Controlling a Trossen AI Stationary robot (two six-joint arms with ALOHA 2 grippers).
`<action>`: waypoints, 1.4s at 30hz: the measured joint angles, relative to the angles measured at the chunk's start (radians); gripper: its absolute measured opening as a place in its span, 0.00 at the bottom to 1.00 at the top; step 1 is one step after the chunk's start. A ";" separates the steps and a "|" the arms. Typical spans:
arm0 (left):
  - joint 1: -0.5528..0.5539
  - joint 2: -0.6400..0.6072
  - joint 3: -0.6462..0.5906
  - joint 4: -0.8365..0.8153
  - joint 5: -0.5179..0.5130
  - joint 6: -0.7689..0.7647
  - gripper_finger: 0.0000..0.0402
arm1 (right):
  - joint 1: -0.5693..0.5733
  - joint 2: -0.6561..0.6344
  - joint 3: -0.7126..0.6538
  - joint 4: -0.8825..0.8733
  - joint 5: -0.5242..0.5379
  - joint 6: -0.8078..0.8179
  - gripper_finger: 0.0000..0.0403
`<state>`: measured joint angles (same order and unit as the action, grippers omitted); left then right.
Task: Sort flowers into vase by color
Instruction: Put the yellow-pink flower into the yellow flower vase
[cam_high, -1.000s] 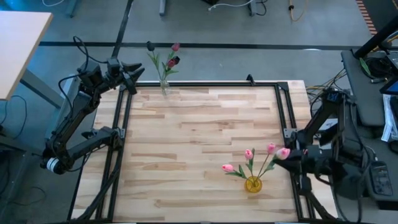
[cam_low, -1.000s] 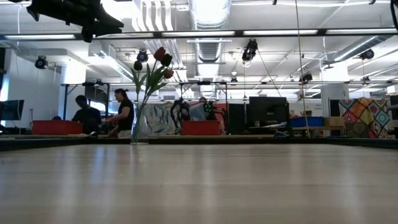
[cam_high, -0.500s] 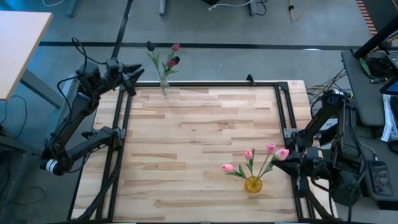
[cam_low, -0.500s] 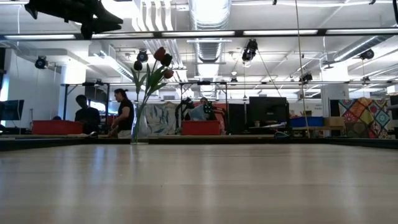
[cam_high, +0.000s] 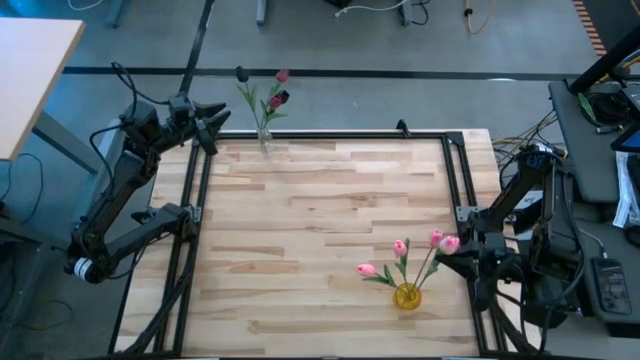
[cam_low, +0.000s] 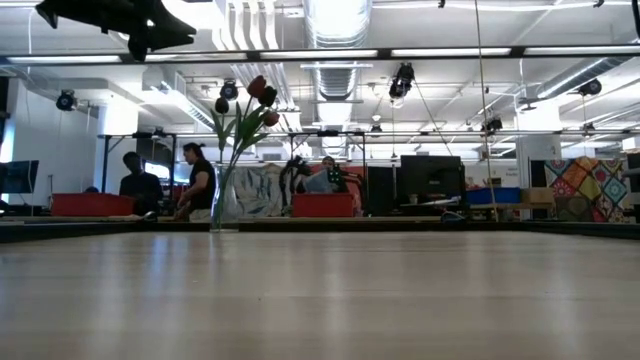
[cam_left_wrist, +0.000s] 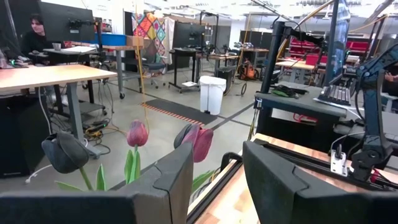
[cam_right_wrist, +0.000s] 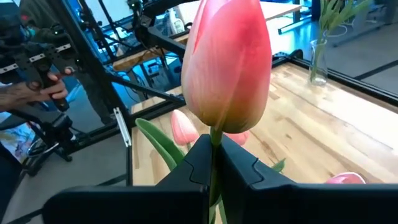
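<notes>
Dark maroon tulips (cam_high: 277, 96) stand in a clear glass vase (cam_high: 265, 140) at the table's far edge, also seen in the low view as the clear vase (cam_low: 224, 205). Pink tulips (cam_high: 400, 247) stand in a yellow vase (cam_high: 407, 296) near the right near corner. My left gripper (cam_high: 222, 122) hovers open just left of the clear vase, with the maroon heads (cam_left_wrist: 199, 140) ahead of its fingers (cam_left_wrist: 177, 180). My right gripper (cam_high: 466, 248) sits at the rightmost pink tulip head (cam_high: 449, 243), shut on its stem. My right gripper (cam_right_wrist: 214, 149) pinches the thin green stem (cam_right_wrist: 214, 138) of one pink tulip just below its head (cam_right_wrist: 229, 62), between the two fingers (cam_right_wrist: 244, 168). It comes level from the table's right side. The flower stands upright, its lower stem still leading down into the yellow vase.
Black frame rails (cam_high: 455, 170) run along the table's edges. The wooden top (cam_high: 320, 220) between the two vases is bare. People sit at desks in the room beyond (cam_low: 195, 180), and a person's hands (cam_right_wrist: 37, 81) hold a device beyond the table.
My right arm's wrist and rear links have swung toward the table's near edge while the gripper has stayed at the pink tulip. The held tulip head has leaned slightly toward the table's left.
</notes>
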<state>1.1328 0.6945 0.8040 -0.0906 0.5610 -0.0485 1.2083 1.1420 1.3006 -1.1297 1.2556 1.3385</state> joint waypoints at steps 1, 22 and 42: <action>0.000 0.000 0.000 0.000 0.000 0.003 0.31 | 0.000 0.002 0.000 0.000 -0.003 0.004 0.02; -0.209 -0.003 0.000 -0.003 0.092 -0.007 0.20 | -0.082 0.090 0.001 -0.142 -0.295 0.210 0.20; -0.625 0.000 -0.010 -0.041 -0.008 0.003 0.00 | -0.084 0.084 0.122 -0.144 -0.497 0.121 0.41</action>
<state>0.5080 0.6949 0.7938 -0.1321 0.5529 -0.0456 1.1248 1.2255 1.4225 -1.2742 0.7590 1.4590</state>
